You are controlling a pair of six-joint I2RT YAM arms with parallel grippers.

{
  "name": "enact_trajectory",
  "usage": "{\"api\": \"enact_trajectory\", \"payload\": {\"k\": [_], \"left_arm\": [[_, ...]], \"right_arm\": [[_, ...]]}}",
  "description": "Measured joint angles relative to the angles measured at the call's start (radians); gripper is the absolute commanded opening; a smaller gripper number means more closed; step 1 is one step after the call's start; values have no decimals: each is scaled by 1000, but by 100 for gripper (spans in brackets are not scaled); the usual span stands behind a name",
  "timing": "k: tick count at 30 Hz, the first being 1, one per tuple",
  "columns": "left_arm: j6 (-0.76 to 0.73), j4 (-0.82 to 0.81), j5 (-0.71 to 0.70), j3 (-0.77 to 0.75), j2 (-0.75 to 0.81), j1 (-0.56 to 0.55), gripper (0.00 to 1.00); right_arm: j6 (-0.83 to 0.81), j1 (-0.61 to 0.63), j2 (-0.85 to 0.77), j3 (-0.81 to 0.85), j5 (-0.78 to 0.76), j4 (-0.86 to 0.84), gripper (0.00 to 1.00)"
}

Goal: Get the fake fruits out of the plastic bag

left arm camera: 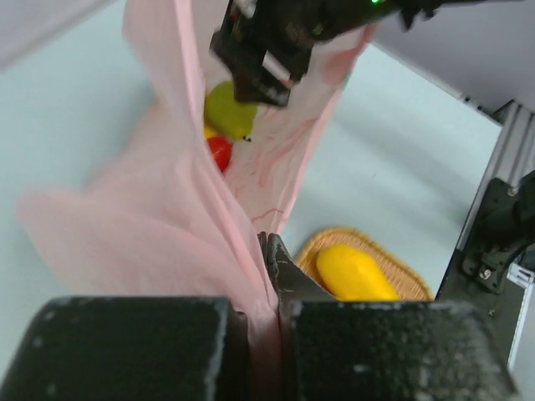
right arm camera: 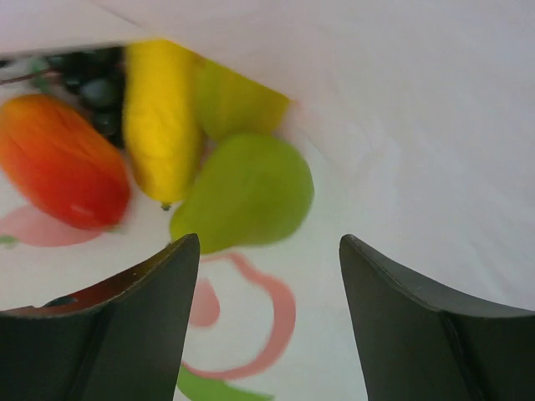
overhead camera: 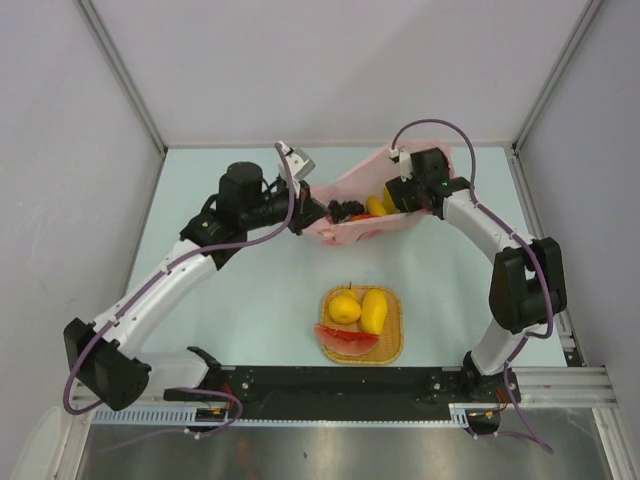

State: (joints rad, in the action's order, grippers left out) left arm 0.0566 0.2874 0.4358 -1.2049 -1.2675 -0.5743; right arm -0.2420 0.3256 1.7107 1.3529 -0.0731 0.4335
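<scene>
A woven tray [overhead camera: 394,335] rests on the pale table [overhead camera: 255,300].

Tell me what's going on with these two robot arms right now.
The left pincer is shut on the edge of the thin translucent pink plastic bag. The open right pincer is inside the bag, aimed at a glossy green plastic pear; a yellow banana, a red-orange fruit and dark grapes lie beside it. A yellow lemon, mango and red watermelon slice sit on the woven tan tray.

The bag [left arm camera: 150,217] is pale pink with darker pink swirls. In front of the black right gripper [right arm camera: 269,244] lie a green pear [right arm camera: 247,196], a yellow banana [right arm camera: 159,117], a red-orange fruit [right arm camera: 63,159] and dark grapes [right arm camera: 92,79]. The tray [overhead camera: 396,340] is woven tan.
</scene>
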Motion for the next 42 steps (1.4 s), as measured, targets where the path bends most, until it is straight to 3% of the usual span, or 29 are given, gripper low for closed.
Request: {"api": "enact_trajectory", "payload": {"k": [6, 10, 17, 25, 34, 42], "left_arm": [[-16, -123, 51, -40, -70, -7, 4], [-60, -103, 54, -40, -142, -13, 6], [-144, -36, 26, -47, -196, -6, 0], [-346, 45, -14, 32, -137, 10, 0], [-530, 193, -43, 191, -64, 11, 0], [-555, 235, -38, 208, -72, 11, 0]], "right_arm": [[-5, 3, 1, 1, 66, 41, 72], [-13, 29, 38, 6, 86, -20, 74], [-32, 132, 132, 7, 112, -58, 80], [-74, 184, 177, 11, 52, -123, 71], [-113, 278, -68, -251, 55, -65, 72], [-119, 181, -82, -262, 46, -174, 73]]}}
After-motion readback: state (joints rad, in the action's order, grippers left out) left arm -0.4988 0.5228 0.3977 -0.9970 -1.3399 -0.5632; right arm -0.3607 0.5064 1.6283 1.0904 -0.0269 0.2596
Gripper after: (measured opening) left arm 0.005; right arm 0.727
